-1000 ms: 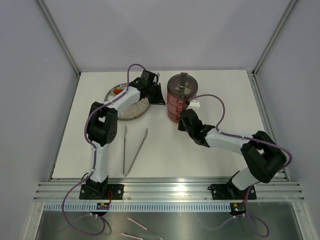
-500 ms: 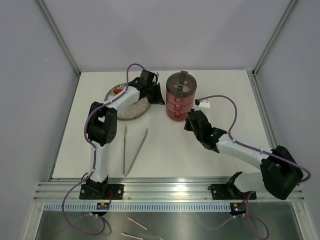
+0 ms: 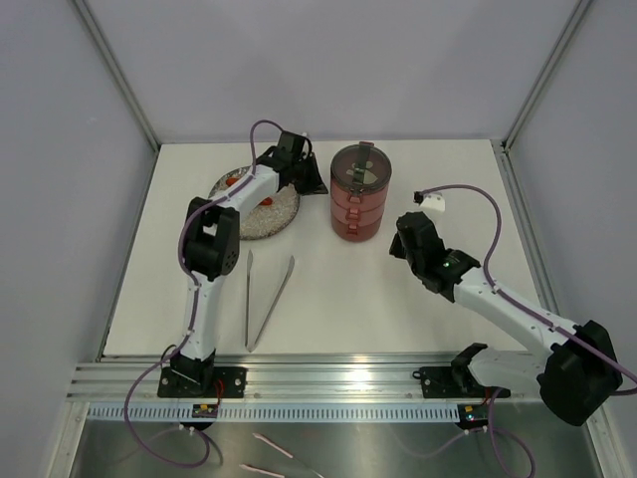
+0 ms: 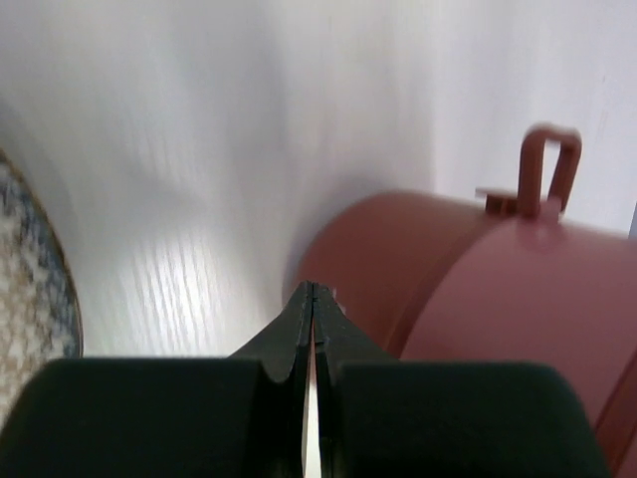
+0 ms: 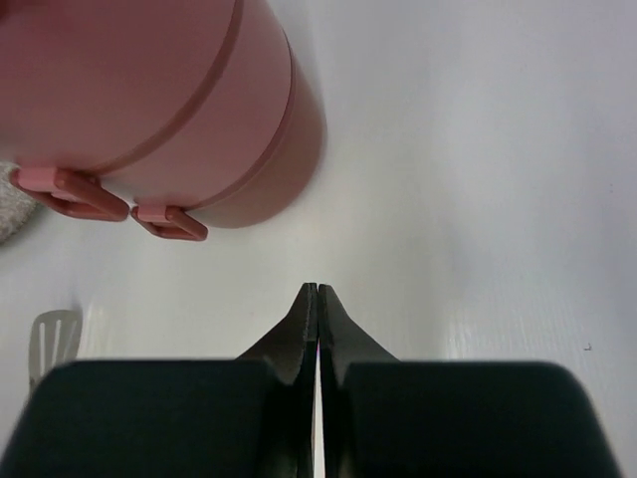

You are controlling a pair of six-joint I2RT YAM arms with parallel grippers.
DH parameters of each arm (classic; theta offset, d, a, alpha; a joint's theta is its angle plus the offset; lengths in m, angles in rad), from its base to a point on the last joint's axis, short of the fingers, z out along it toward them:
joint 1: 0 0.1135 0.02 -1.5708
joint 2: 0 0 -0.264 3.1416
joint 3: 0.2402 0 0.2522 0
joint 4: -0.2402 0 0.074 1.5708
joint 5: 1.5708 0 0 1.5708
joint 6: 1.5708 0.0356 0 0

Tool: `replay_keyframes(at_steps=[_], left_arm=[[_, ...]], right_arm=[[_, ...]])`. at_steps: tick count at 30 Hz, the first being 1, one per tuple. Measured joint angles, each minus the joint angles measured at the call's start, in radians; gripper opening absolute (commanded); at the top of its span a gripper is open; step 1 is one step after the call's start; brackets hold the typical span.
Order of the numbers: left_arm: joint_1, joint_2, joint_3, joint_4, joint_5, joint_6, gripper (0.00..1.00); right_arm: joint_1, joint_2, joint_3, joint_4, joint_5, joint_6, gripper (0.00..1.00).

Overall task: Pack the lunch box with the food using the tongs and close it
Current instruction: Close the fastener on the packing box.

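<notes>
Dark-red lunch box [image 3: 357, 199] beside closed left tool [image 4: 313, 289]; closed right tool [image 5: 317, 290] apart

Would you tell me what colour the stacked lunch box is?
Dark red lunch box; the top external view shows it best.

A grey speckled round plate [image 3: 277, 217] sits at the far left of a white table [image 3: 348, 299], enclosed by pale grey walls [image 3: 328, 70], with a ribbed metal rail [image 3: 338, 380] along the near edge.
</notes>
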Motion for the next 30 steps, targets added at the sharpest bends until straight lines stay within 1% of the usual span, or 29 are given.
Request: replay_keyframes(at_steps=[4, 8, 11, 13, 16, 18, 20, 23, 25, 28, 30], left_arm=[[-0.006, 0.113, 0.137, 0.021, -0.003, -0.031, 0.0], [-0.04, 0.134, 0.15, 0.024, -0.005, -0.03, 0.0], [-0.069, 0.076, 0.04, 0.089, -0.003, -0.034, 0.0], [-0.098, 0.003, -0.08, 0.114, -0.005, -0.033, 0.0], [-0.148, -0.116, -0.251, 0.14, -0.016, -0.027, 0.0], [-0.193, -0.187, -0.334, 0.137, -0.014, -0.025, 0.0], [-0.246, -0.236, -0.372, 0.125, -0.015, -0.01, 0.0], [-0.304, -0.274, -0.381, 0.108, -0.016, 0.017, 0.0], [-0.317, -0.298, -0.394, 0.096, -0.018, 0.031, 0.0], [-0.273, -0.33, -0.413, 0.075, -0.018, 0.04, 0.0], [-0.207, -0.335, -0.412, 0.076, -0.021, 0.045, 0.0]], right_arm=[[-0.037, -0.036, 0.066, -0.076, -0.027, 0.017, 0.0], [-0.079, -0.095, 0.117, -0.162, -0.047, 0.037, 0.0], [-0.128, -0.121, 0.167, -0.232, -0.063, 0.042, 0.0], [-0.171, -0.123, 0.209, -0.273, -0.081, 0.041, 0.0], [-0.237, -0.099, 0.272, -0.339, -0.111, 0.038, 0.0], [-0.284, -0.058, 0.322, -0.382, -0.141, 0.034, 0.0], [-0.331, -0.005, 0.367, -0.426, -0.174, 0.028, 0.0], [-0.388, 0.063, 0.412, -0.472, -0.217, 0.014, 0.0], [-0.417, 0.086, 0.419, -0.502, -0.243, 0.005, 0.0], [-0.433, 0.09, 0.42, -0.55, -0.27, -0.007, 0.0], [-0.433, 0.084, 0.417, -0.566, -0.302, -0.018, 0.0]])
